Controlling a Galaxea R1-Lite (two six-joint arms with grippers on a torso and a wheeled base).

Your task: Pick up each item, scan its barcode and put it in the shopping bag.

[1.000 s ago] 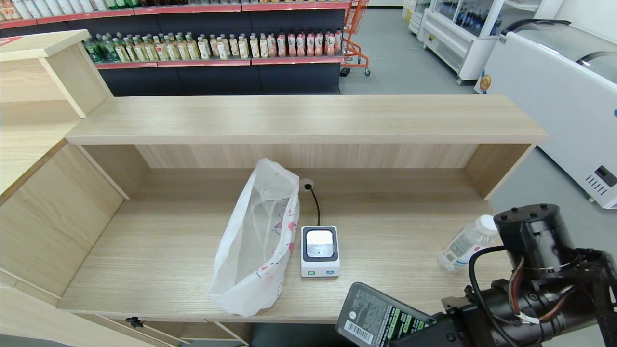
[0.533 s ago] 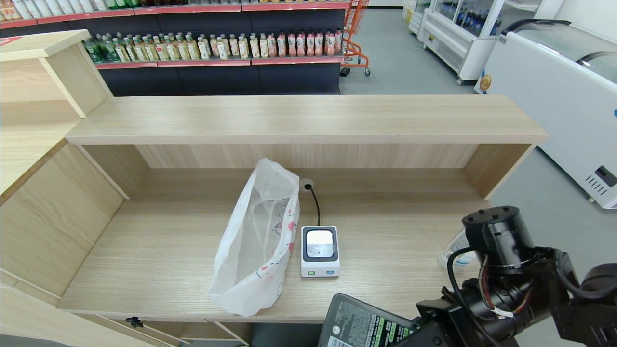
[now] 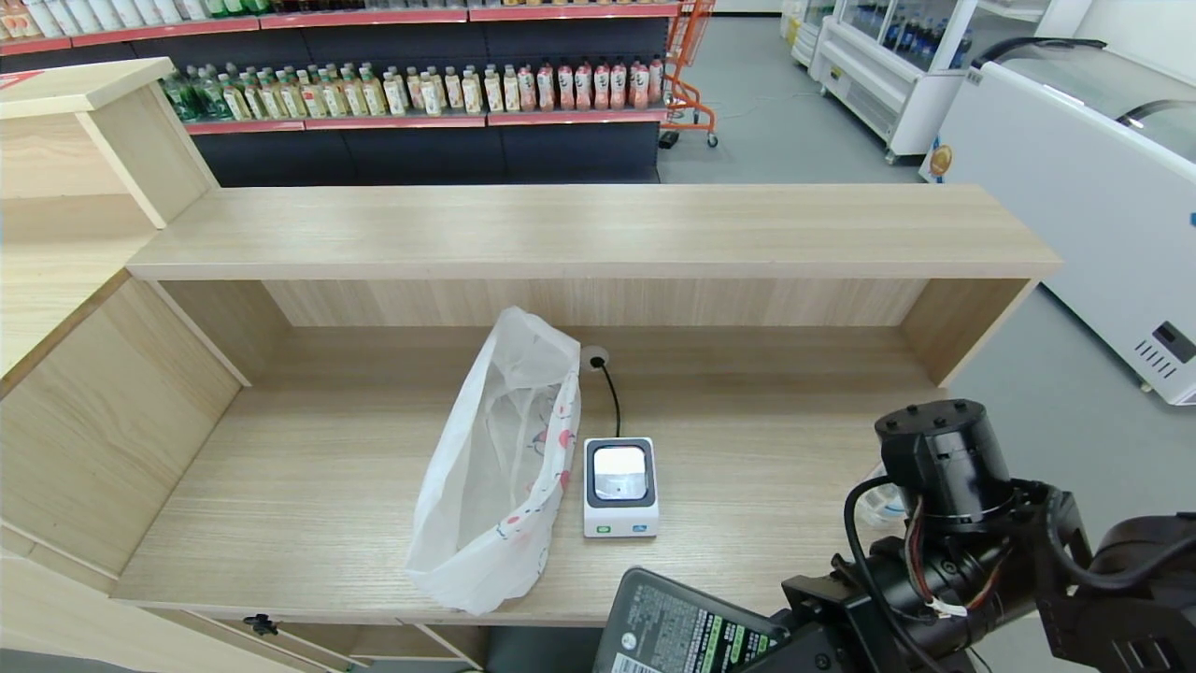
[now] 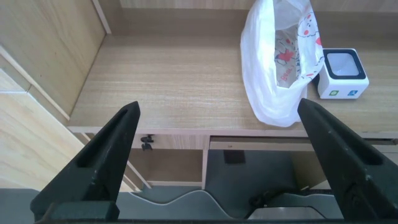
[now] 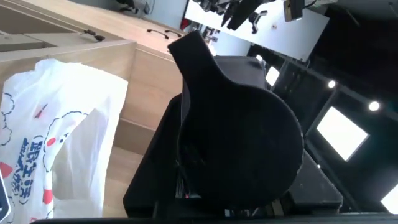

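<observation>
Two things are worrying me. My right claw (image 3: 792, 643) is pinching the dark pack (image 3: 687, 634) by one end, high at the near edge of the desk (image 3: 308, 486). If that grip is loosening, the pack is heading for the floor, not the wood. Its barcode label is facing up and so is the scanner (image 3: 619, 486) window, so I am risking a missed read unless the pack gets turned over. The shopping bag (image 3: 500, 467) is slumping just beside the scanner, and a low sweep could drag it. The bottle (image 3: 883, 505) is standing close behind my right arm, easy to knock. My left claw (image 4: 219, 109) is hanging spread wide, holding nothing.
</observation>
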